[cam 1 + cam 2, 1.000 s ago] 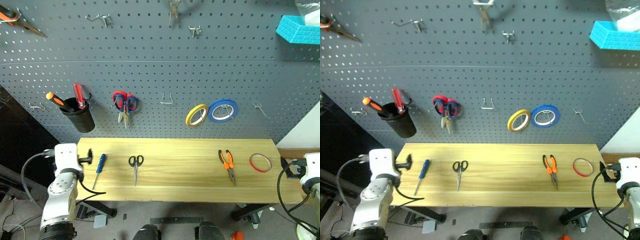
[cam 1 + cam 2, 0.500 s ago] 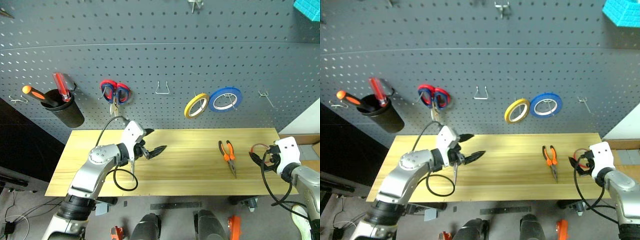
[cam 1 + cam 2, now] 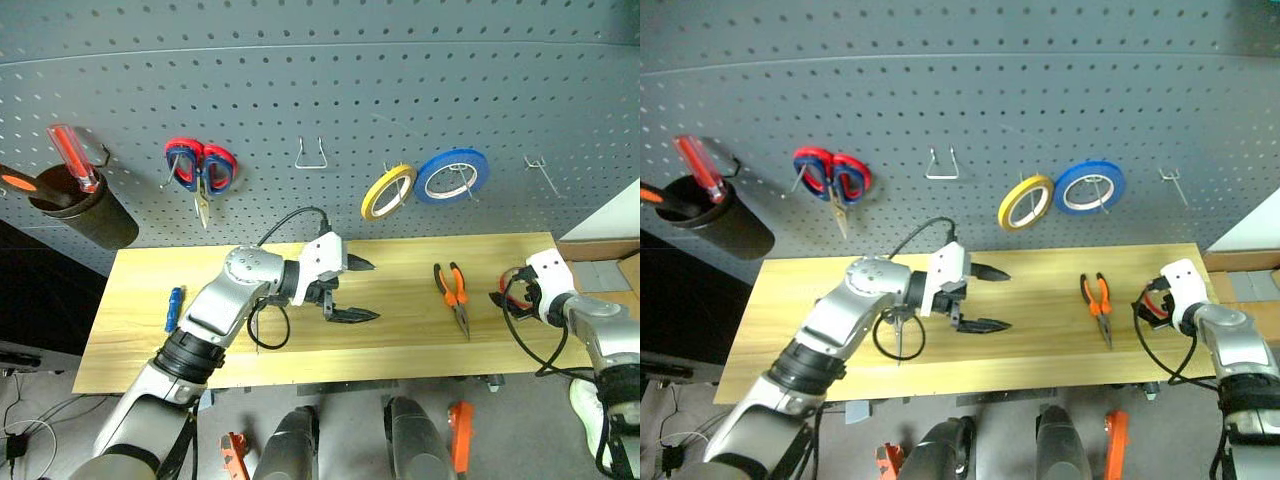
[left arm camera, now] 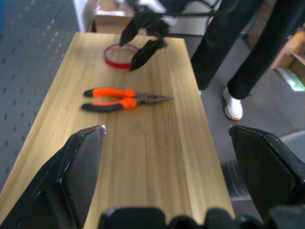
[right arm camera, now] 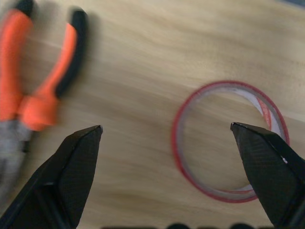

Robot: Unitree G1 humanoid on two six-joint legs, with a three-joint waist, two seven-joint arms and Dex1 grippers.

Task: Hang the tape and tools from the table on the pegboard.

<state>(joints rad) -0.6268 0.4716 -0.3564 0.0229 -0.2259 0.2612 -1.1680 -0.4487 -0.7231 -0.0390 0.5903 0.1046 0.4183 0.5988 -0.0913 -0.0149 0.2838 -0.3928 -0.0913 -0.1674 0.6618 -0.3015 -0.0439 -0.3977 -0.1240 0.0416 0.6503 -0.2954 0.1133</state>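
The red tape (image 4: pixel 116 62) lies flat near the right end of the table (image 3: pixel 400 340). My right gripper (image 3: pixel 503 290) hangs open just above it, one finger over the ring and one to its left; the right wrist view shows the tape (image 5: pixel 177 143) between the spread fingers. The orange-and-black pliers (image 3: pixel 452 295) lie left of the tape. My left gripper (image 3: pixel 355 291) is open and empty over the table's middle, pointing right toward the pliers (image 4: pixel 123 99). The blue screwdriver (image 3: pixel 173 308) lies near the left end. My left forearm hides the black scissors. The pegboard (image 3: pixel 320 90) rises behind the table.
On the pegboard hang red-and-blue scissors (image 3: pixel 200 165), a yellow tape ring (image 3: pixel 388 190), a blue tape ring (image 3: pixel 450 175) and a black cup (image 3: pixel 75 212) holding screwdrivers. Bare hooks (image 3: pixel 311 156) sit between them and at the right (image 3: pixel 541 171). A person's legs (image 4: pixel 238 52) stand beyond the table's right end.
The camera has tilted down. My left arm swung from the table's left end to its middle and turned to point right. My right gripper came forward over the red tape. Both stayed open.
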